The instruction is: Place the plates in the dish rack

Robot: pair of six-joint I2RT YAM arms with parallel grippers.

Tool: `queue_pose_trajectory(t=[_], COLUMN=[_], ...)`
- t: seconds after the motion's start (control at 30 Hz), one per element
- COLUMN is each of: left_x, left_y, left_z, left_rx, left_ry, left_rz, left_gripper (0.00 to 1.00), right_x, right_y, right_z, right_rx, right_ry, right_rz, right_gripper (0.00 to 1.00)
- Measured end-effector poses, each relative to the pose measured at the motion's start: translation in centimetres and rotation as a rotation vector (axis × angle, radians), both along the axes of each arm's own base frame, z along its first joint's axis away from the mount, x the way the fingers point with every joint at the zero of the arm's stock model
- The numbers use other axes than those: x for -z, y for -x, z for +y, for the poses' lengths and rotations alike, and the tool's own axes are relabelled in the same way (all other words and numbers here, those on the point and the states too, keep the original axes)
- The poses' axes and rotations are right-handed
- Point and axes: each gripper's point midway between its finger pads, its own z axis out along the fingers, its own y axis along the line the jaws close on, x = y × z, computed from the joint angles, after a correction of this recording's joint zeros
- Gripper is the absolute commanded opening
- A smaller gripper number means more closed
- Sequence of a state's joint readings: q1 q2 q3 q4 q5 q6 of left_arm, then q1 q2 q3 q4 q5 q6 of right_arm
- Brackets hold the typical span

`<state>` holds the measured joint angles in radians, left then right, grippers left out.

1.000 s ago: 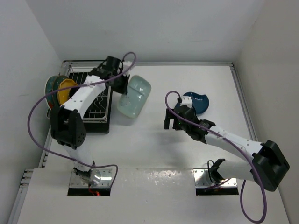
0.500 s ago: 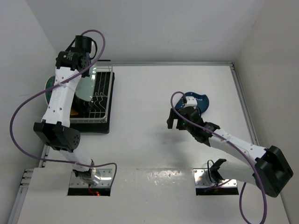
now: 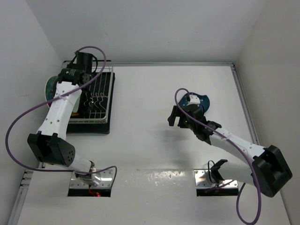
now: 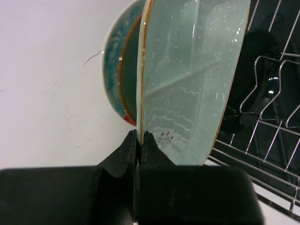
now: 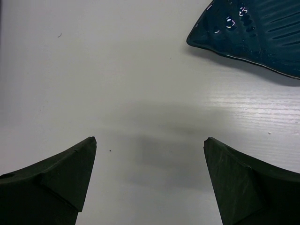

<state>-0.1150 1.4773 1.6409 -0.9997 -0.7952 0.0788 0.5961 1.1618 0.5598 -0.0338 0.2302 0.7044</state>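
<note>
Leave the right gripper [image 5: 150, 143] where it hangs: spread wide, holding nothing, low over the bare table [image 5: 93, 70]. Note the dark blue leaf-shaped plate [image 5: 253, 33] just beyond those open fingers, lying flat and clear of them, probably the next pickup. Save that for later.

Look farther out, to the dish rack [image 3: 101, 101] at the far left. Find the left gripper [image 4: 139, 136] there, pinched tight on the thin near rim of the pale mint tray [image 4: 187, 79], carried on edge at the rack's left side. Cannot tell whether the tray's far edge already sits between tines. Treat seating it as the step in hand.

Lower slowly and straight, with the tray's face parallel to the rows of tines and the leading edge aimed into one free gap. Mind the teal plate standing just behind the tray, very close; cannot tell whether touching. Avoid any swing toward it, to spare both glazes. Expect a tall load held by a narrow strip of slick rim, prone to pivoting on a bump against wire. Release only once the tray rests on the rack and leans on a tine; then open slightly and back away along the tray's own plane, never sideways.
</note>
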Motion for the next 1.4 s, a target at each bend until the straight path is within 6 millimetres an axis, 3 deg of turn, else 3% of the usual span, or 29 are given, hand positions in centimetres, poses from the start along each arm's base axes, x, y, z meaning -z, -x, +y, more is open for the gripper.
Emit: queue_pose_trajectory(t=[0.17,0.37,0.67,1.13,1.33,1.4], left_x=[2.3,3.5,6.7,8.4,12.9,12.8], left_y=[-0.9,-2.6,-3.7,-4.9,-5.1,-5.3], left_z=[-0.8,-2.1,-2.4,-2.7,-3.3,-2.9], left_rx=[0.023,0.060,0.074,0.062,0.073,0.063], left_ry=[-0.012,-0.018,-0.042,-0.029,0.011,0.017], left_rz=[0.030,0.026,0.082,0.069,0.169,0.160], left_gripper=[0.00,0.00,0.00,0.00,0.00,0.00], right_x=[0.1,0.1,0.6,0.5,0.7,0.9], right_y=[-0.2,-0.2,0.1,0.1,0.0,0.0], right_z=[-0.1,-0.1,-0.5,-1.0,-1.4,-1.8], right_rx=[0.012,0.020,0.029,0.044,0.051,0.058], right_ry=[-0.027,-0.039,-0.037,-0.032,-0.024,-0.015], right_rz=[0.010,0.018,0.027,0.025,0.029,0.037], right_gripper=[0.95,0.94,0.94,0.94,0.96,0.97])
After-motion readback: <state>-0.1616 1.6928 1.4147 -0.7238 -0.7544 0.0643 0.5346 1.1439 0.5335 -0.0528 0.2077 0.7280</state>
